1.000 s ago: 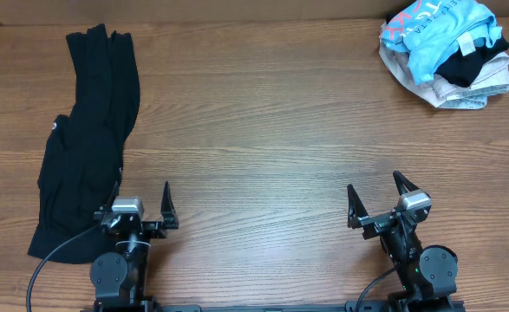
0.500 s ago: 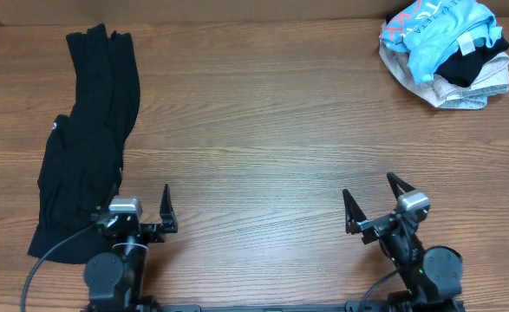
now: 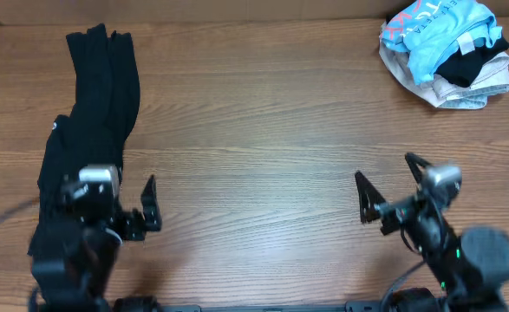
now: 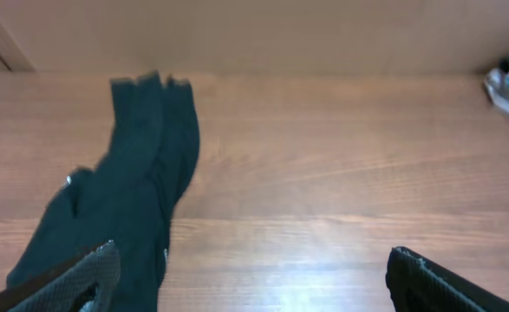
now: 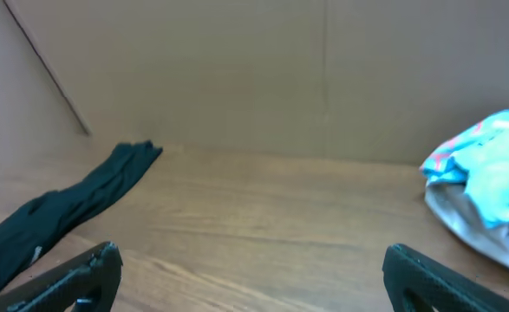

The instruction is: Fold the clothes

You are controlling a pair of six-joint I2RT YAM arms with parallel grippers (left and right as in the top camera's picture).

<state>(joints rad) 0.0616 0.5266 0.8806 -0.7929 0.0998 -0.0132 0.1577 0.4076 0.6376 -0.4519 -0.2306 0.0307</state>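
A long black garment (image 3: 85, 130) lies stretched along the table's left side; it also shows in the left wrist view (image 4: 124, 199) and far left in the right wrist view (image 5: 63, 212). A pile of clothes, light blue, black and white (image 3: 445, 48), sits at the back right corner and shows in the right wrist view (image 5: 488, 186). My left gripper (image 3: 120, 204) is open and empty, at the garment's lower right edge. My right gripper (image 3: 388, 186) is open and empty over bare wood at the front right.
The wooden table (image 3: 263, 130) runs between garment and pile. A brown wall (image 5: 237, 69) stands behind the table's far edge.
Both arms have risen from their rest pose. The left gripper shifted left toward the black garment, and the right gripper moved right and up. The clothes have not moved.
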